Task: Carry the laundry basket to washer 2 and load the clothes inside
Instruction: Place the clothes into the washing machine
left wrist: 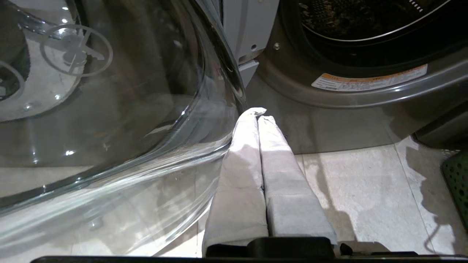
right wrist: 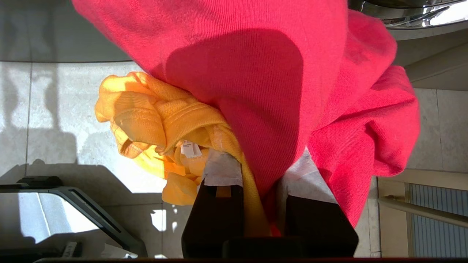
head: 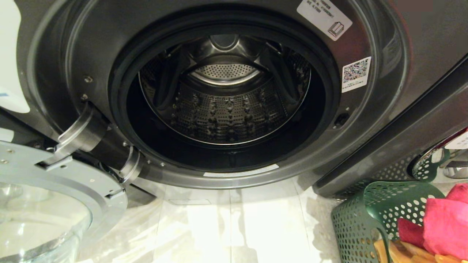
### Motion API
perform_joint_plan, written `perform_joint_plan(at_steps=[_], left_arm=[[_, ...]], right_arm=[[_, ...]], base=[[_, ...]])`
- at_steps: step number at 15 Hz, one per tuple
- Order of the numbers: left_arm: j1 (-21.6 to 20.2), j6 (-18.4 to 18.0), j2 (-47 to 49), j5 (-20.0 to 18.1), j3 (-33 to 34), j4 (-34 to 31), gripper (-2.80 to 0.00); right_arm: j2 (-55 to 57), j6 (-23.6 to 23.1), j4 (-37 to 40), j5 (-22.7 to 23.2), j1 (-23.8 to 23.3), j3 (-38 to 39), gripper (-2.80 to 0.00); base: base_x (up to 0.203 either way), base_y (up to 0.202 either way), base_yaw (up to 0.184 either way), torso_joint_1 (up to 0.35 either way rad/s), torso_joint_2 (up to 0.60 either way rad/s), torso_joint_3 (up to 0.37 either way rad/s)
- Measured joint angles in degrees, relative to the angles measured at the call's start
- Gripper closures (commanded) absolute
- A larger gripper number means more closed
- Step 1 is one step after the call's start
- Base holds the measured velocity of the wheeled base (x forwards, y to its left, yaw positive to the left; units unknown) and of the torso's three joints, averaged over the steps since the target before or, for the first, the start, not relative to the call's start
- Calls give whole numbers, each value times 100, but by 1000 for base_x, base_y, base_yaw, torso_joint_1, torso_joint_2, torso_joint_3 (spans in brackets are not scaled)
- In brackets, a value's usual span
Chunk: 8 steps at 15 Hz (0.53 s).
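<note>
With the right end effector [right wrist: 256,175] clamped on the pink [right wrist: 278,73] and yellow [right wrist: 153,124] garments, carry them clear over the washer [head: 380,120] rim at frame centre, deep into the drum [head: 225,106], while the left end effector [left wrist: 257,113] rests closed and empty.

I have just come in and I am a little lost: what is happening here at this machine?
A robot is loading laundry. Its right gripper is shut on a pink-red knitted garment and a bright yellow garment together. The dark grey front-loading washer stands open, its steel drum empty. The dark green perforated plastic basket sits beside it. The left gripper is shut, idle near the glass door.
</note>
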State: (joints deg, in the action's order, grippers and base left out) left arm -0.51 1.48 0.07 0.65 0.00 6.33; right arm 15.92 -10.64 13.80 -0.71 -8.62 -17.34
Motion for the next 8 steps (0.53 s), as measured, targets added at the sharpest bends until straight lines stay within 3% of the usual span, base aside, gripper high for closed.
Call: perform_joint_plan(at_steps=[5,8], left_arm=[[0,5,0,8,0,5,0],[-6,6,0,51,2,-27,0]], right_arm=[[1,8,-2,-4,0,2,0],[6,8,0,-6,0,-5,0]], base=[[-11,0,0,1,0,1],[-175,0,2,5,6,5]])
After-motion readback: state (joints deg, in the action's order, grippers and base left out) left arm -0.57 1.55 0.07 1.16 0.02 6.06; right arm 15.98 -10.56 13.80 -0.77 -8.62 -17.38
